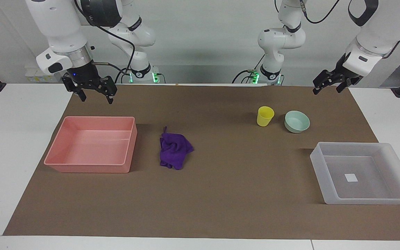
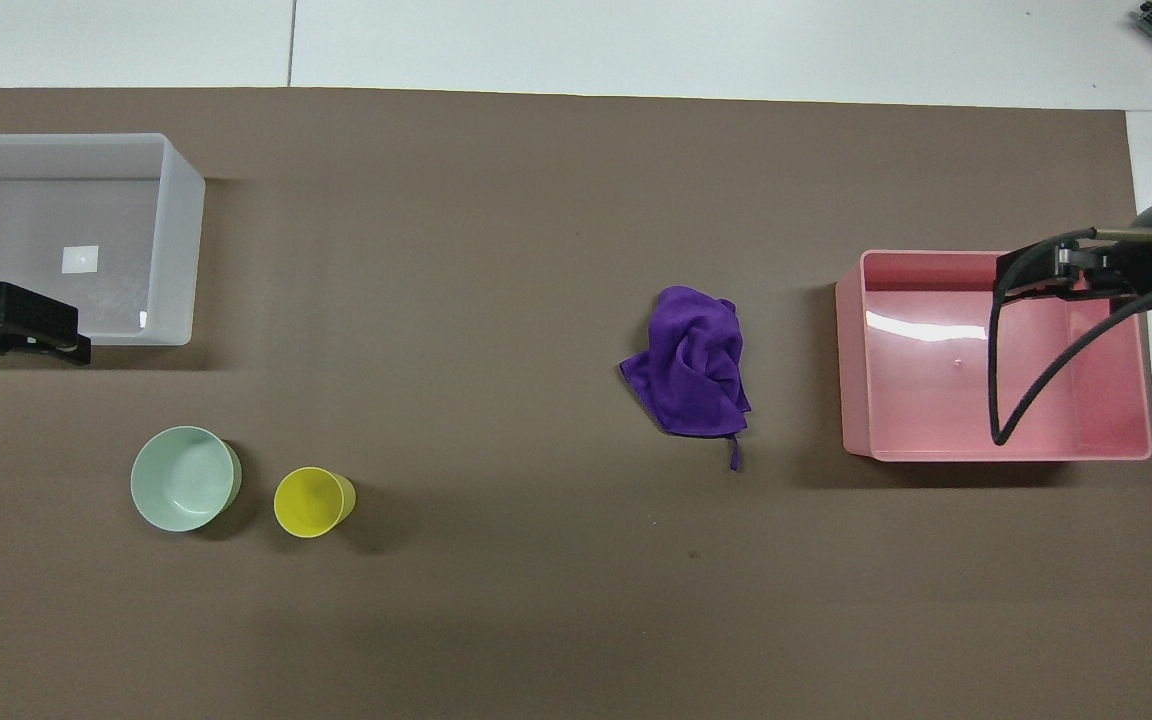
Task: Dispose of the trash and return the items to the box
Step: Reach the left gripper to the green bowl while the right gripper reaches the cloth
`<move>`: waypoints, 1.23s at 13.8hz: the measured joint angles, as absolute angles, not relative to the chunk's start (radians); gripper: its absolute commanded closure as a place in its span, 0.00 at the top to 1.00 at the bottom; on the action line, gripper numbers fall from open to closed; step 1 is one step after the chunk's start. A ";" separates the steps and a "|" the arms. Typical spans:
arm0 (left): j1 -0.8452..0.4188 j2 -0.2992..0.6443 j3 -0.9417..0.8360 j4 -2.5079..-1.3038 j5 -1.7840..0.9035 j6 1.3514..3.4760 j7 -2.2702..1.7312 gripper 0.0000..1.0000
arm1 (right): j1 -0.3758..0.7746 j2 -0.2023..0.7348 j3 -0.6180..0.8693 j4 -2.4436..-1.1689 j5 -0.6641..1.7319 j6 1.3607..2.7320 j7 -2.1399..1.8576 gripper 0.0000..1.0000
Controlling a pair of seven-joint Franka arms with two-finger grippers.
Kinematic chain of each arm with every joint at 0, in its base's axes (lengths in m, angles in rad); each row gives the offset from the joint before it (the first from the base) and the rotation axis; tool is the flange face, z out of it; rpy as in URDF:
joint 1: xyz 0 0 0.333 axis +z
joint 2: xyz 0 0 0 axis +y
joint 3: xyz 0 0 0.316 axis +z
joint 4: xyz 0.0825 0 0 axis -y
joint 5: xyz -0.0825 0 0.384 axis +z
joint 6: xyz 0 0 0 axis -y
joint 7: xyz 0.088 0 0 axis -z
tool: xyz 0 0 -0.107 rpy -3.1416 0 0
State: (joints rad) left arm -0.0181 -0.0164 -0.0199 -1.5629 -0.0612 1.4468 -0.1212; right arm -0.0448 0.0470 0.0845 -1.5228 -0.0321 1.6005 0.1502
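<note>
- Nothing is picked up yet as I read it — the purple rag [image 1: 174, 151], the yellow cup [image 1: 265, 116] and the mint-green bowl [image 1: 297, 121] all sit loose on the counter [image 1: 227, 194], and both trays hold nothing. I judge the task to be at its very start.
- My right hand [image 1: 95, 93] hangs in the air above the far half of the pink tray [image 1: 92, 144]; its fingers are spread apart and grip nothing.
- My left hand [image 1: 328, 84] hovers over the translucent box's robot-side rim, also released, fingers parted, nothing between them.
- The rag lies crumpled just beside the pink tray, toward the middle of the counter and well apart from the right hand, a little nearer to the robots than that hand's spot.
- The cup stands upright with the bowl just beside it, not touching; the bowl is the closer of the two to the left hand. The translucent box [image 1: 363, 173] lies farther from the robots than both.
- Next move, in my judgement: bring the left hand to the bowl and grip it, then carry it to the box — the cup goes to the box and the rag to the pink tray afterwards.
</note>
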 measured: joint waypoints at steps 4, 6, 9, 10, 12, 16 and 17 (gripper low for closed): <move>-0.018 -0.016 -0.020 -1.563 -0.061 1.447 -0.121 1.00 | -0.046 0.047 0.084 -1.523 -0.032 1.601 0.150 1.00; -0.018 -0.016 -0.020 -1.563 -0.061 1.446 -0.121 1.00 | -0.047 0.047 0.082 -1.523 -0.032 1.601 0.150 1.00; -0.018 -0.016 -0.020 -1.563 -0.061 1.422 -0.121 1.00 | -0.047 0.047 0.081 -1.524 -0.032 1.601 0.150 1.00; -0.018 -0.017 -0.019 -1.563 -0.061 1.401 -0.121 1.00 | -0.046 0.047 0.082 -1.524 -0.032 1.604 0.151 1.00; -0.018 -0.018 -0.017 -1.563 -0.060 1.362 -0.121 1.00 | -0.046 0.047 0.082 -1.525 -0.032 1.613 0.154 1.00; -0.018 -0.026 -0.018 -1.614 -0.004 1.307 -0.121 1.00 | -0.027 0.047 0.084 -1.548 -0.030 1.649 0.176 1.00; -0.018 -0.038 -0.017 -1.657 0.009 1.319 -0.121 1.00 | -0.019 0.048 0.085 -1.564 -0.030 1.679 0.188 1.00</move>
